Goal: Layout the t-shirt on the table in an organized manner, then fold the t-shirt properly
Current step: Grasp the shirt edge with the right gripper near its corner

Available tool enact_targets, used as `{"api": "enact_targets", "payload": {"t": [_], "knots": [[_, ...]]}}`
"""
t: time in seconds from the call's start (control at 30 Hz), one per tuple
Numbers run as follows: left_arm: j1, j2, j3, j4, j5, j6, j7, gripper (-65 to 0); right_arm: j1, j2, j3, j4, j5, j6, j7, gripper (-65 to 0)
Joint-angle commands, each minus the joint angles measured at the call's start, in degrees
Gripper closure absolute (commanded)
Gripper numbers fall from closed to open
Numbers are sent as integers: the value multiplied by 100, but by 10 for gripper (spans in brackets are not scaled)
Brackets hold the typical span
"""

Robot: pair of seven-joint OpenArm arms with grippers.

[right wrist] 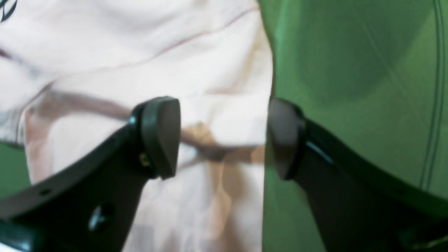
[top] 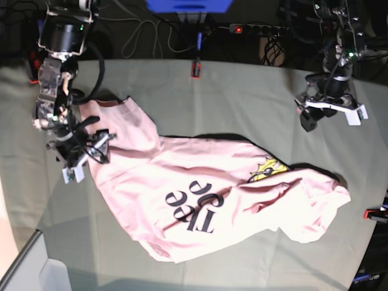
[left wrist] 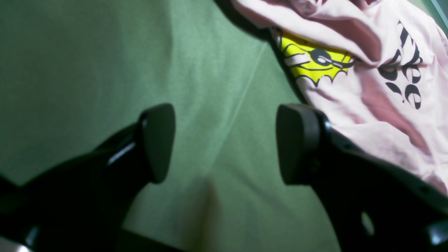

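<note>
The t-shirt (top: 200, 206) is lying crumpled across the middle of the table (top: 242, 97), front side up, with black lettering (top: 191, 206) showing near its center and a yellow sun cartoon (top: 267, 170) partly tucked under a fold toward the base view's right. 1 end of the shirt is bunching up at the base view's left, the other is heaped at the right.

The right gripper (right wrist: 224, 138) is hanging over the shirt's left end, its 2 fingers (right wrist: 161, 136) standing wide apart with pink cloth lying below the gap and nothing pinched between them; whether the pads are touching the cloth is unclear. The left gripper (left wrist: 224, 143) is hovering over bare green cloth, well apart from the shirt in the base view, its fingers (left wrist: 157, 140) also spread wide and holding nothing.
</note>
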Motion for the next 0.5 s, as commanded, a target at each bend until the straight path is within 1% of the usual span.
{"api": "enact_targets", "payload": {"t": [0.0, 0.07, 0.13, 0.2, 0.37, 0.4, 0.47], "knots": [[10, -47, -19, 93, -26, -41, -126, -438, 208, 39, 8, -111, 69, -13, 136, -403], [10, -47, -19, 84, -26, -41, -126, -438, 445, 48, 8, -515, 69, -13, 136, -403], [1, -47, -11, 84, -26, -41, -126, -438, 603, 171, 8, -884, 69, -13, 145, -402], [-17, -39, 33, 76, -17, -41, -126, -438, 727, 224, 8, -1201, 69, -13, 145, -402], [-122, -47, 315, -83, -17, -41, -126, -438, 744, 232, 8, -1491, 69, -13, 153, -394], [-175, -47, 367, -135, -17, -41, -126, -438, 691, 232, -1, -1491, 69, -13, 145, -375], [-228, -47, 385, -258, -17, -32, -152, -438, 577, 232, -18, -1473, 69, -13, 145, -310]]}}
